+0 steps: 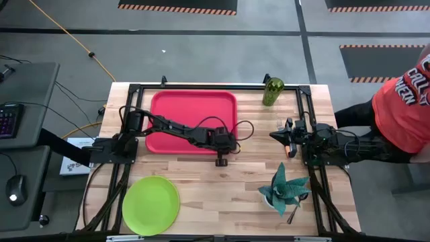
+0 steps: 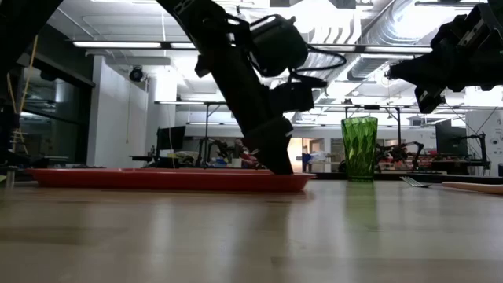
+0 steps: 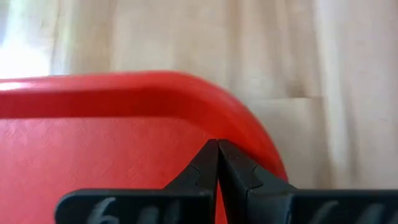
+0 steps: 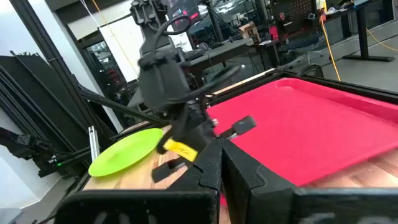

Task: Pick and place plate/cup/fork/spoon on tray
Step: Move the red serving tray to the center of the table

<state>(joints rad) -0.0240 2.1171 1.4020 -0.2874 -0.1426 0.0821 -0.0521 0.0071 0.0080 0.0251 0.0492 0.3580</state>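
Observation:
The red tray (image 1: 193, 121) lies flat at the table's far middle. My left gripper (image 1: 221, 160) is shut, its tips low at the tray's near right corner (image 3: 217, 144); it also shows in the low view (image 2: 279, 167). My right gripper (image 1: 275, 135) is shut and empty, raised above the table to the right of the tray (image 4: 220, 144). The lime-green plate (image 1: 150, 205) lies flat at the near left. The green cup (image 2: 359, 147) stands upright at the far right. The fork (image 1: 293, 149) lies under my right arm. The dark spoon (image 1: 293, 214) lies by the plant. My left gripper's shut fingertips come down slanting from above onto the rim of the tray's near right corner (image 3: 252, 134). I cannot tell whether they touch the rim. The tray lies flat on the table.
A teal spiky plant (image 1: 285, 187) stands at the near right. A person in an orange shirt (image 1: 403, 101) is beyond the table's right edge. A black frame (image 1: 302, 107) runs around the table. Bare wood (image 1: 222, 195) lies between the plate and the plant.

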